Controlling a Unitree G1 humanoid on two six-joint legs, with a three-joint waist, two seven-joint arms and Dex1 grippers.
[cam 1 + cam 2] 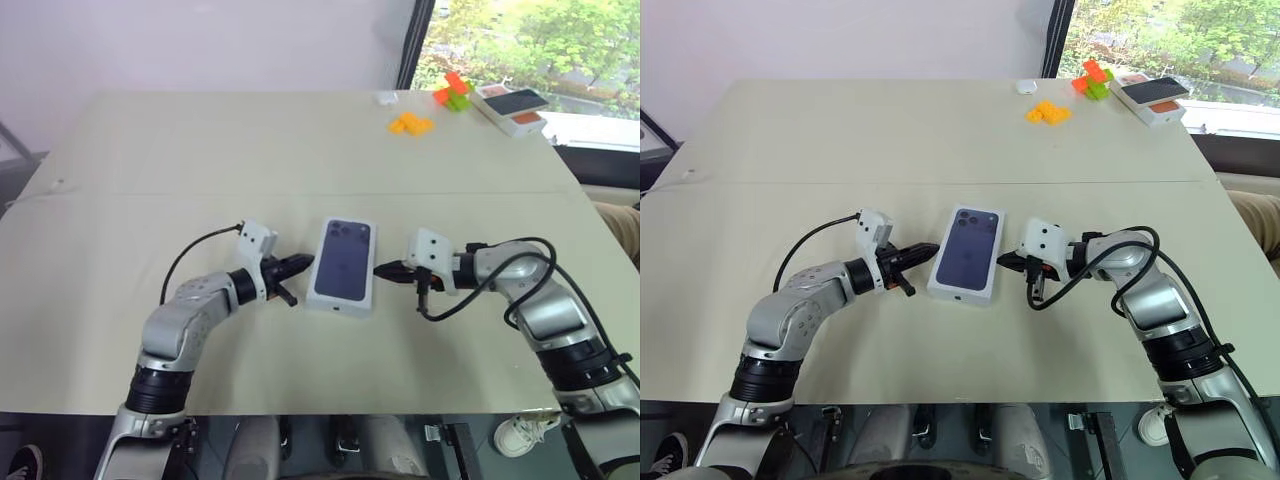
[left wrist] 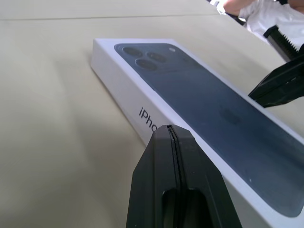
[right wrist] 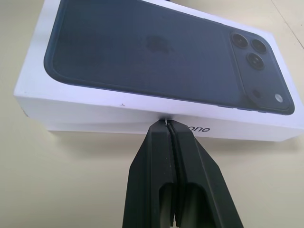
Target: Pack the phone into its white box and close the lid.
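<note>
The lid (image 1: 343,262), white with a dark blue phone picture on top, lies flat in the middle of the table, closed over the white box. The phone itself is hidden. My left gripper (image 1: 308,262) is shut and empty, pointing at the lid's left side wall (image 2: 142,102) with its tip just short of it. From the other side, my right gripper (image 1: 380,269) is shut and empty too. Its tip (image 3: 167,122) sits right at the lid's right side wall; whether it touches I cannot tell.
Far back right lie orange blocks (image 1: 410,124), an orange-and-green toy (image 1: 452,92), a white-and-orange box with a dark top (image 1: 510,106) and a small white object (image 1: 387,98). The beige table (image 1: 200,150) stretches wide around the lid.
</note>
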